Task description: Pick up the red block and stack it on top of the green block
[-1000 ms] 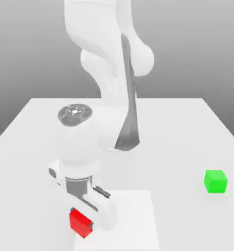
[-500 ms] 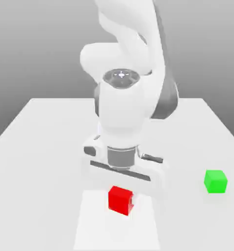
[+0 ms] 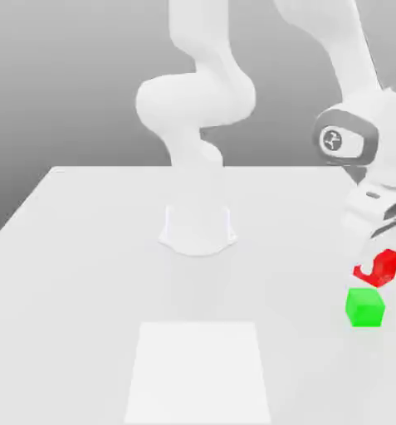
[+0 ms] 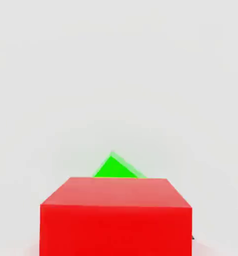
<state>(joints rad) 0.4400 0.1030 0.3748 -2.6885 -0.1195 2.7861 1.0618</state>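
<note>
Red block (image 3: 382, 267): gripped by the closed end effector (image 3: 377, 264) and carried clear of the desk (image 3: 85, 249), at the exterior view's right, just above the green block (image 3: 365, 306) without touching it. Green block: seated on the desk near its right edge; in the hand view a corner of it (image 4: 116, 168) is seen past the red block (image 4: 116, 220). A paler square patch (image 3: 199, 372) is marked on the near desk surface.
</note>
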